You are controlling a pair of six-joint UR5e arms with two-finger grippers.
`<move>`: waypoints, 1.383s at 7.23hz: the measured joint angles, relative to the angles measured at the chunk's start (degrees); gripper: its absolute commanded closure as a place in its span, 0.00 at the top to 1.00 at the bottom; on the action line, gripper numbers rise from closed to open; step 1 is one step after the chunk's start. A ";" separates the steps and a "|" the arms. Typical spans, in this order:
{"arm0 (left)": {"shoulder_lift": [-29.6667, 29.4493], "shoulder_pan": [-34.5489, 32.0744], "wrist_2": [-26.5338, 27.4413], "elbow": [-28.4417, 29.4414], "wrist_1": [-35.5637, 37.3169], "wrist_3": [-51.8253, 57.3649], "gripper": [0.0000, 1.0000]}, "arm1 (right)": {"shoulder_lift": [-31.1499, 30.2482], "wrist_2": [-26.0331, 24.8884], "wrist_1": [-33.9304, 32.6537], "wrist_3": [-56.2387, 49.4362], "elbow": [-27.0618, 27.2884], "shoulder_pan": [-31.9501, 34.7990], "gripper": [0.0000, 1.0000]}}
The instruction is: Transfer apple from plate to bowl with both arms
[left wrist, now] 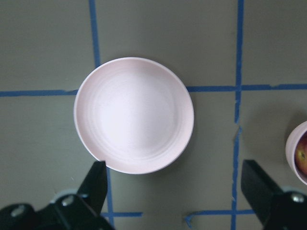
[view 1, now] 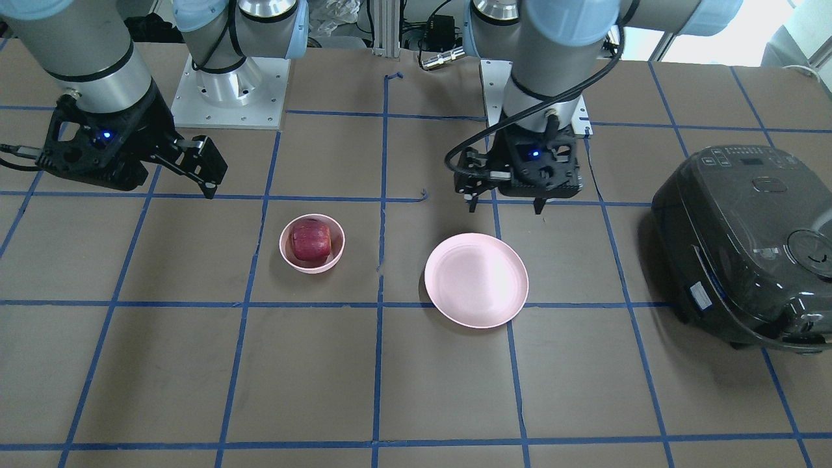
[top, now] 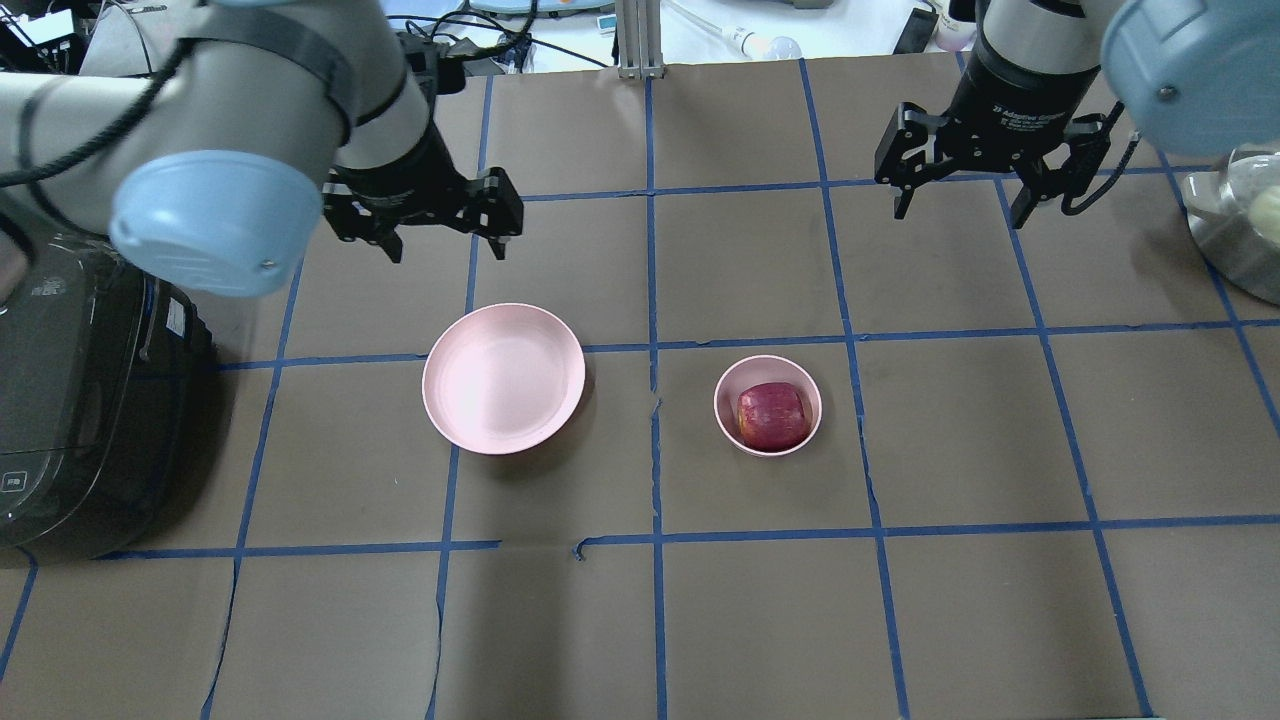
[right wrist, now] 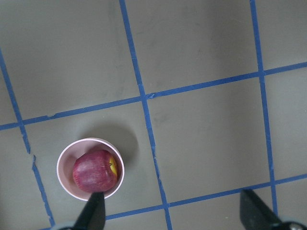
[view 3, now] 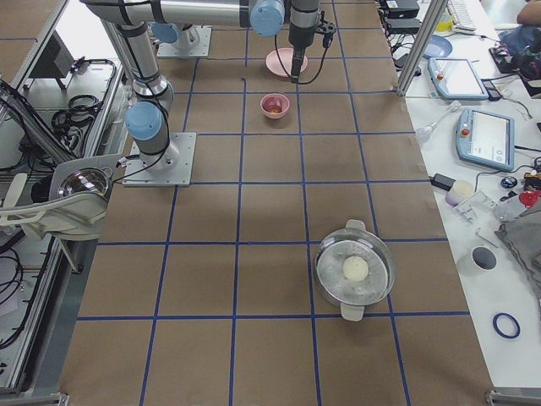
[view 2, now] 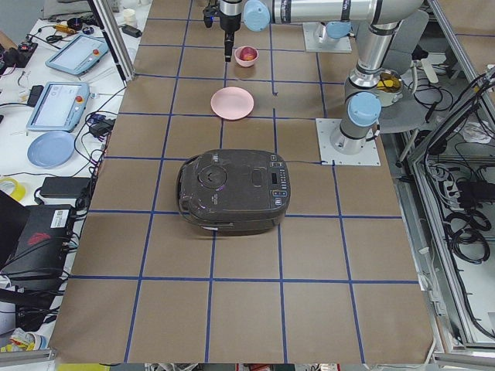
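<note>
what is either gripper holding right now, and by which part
Nothing is held. The left gripper and the right gripper are both open and empty above the table, and the apple sits in the bowl.

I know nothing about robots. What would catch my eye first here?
The dark red apple stands out, sitting in the small pink bowl with the empty pink plate beside it. The left gripper and right gripper hang nearby, both open and holding nothing. A bulky black cooker stands beyond the plate, on the robot's left.
</note>
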 measured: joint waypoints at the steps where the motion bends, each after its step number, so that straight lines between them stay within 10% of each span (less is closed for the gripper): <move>1: 1.91 3.36 -0.21 0.40 -1.31 2.33 1.00 | -1.47 1.03 0.43 -0.20 0.79 1.48 1.00; 10: 3.06 5.45 0.37 7.76 -12.56 5.50 1.00 | -5.72 -0.23 0.65 -3.13 2.17 2.49 1.00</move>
